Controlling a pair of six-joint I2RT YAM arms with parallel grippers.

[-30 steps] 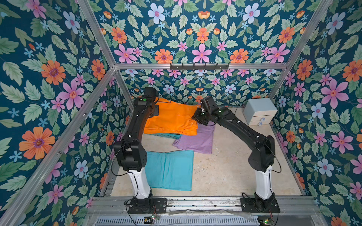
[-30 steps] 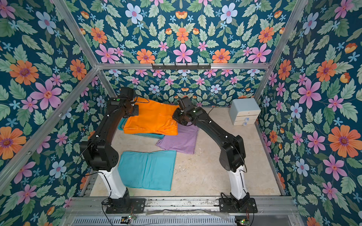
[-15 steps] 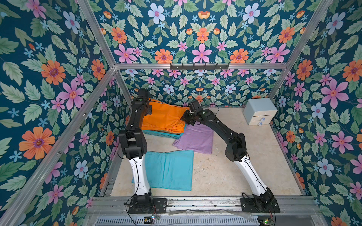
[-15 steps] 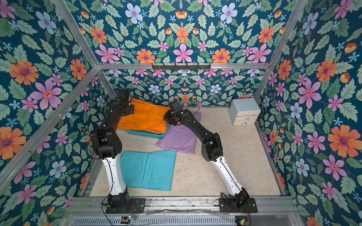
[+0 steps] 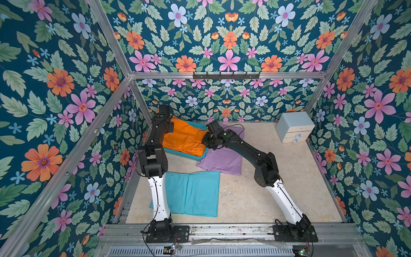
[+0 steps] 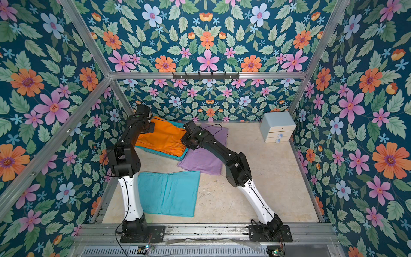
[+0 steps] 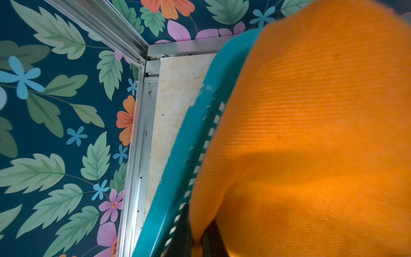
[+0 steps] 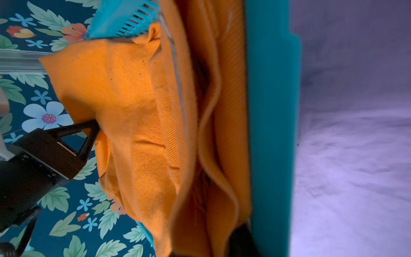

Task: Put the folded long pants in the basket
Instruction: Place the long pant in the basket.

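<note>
The orange folded long pants sag into the teal basket at the far left of the floor. My left gripper is shut on their far left edge, held just above the basket rim. My right gripper is shut on their right edge, just inside the rim. Purple pants lie flat against the basket's right side. Turquoise pants lie flat near the front.
A pale grey-blue drawer box stands at the far right corner. Flowered walls with aluminium rails close in the floor on three sides; the basket sits close to the left wall. Both arm bases stand at the front edge.
Both grippers have carried the orange pants leftward and down, from hanging spread above the basket to sagging into it. The purple and turquoise pants have not moved.
</note>
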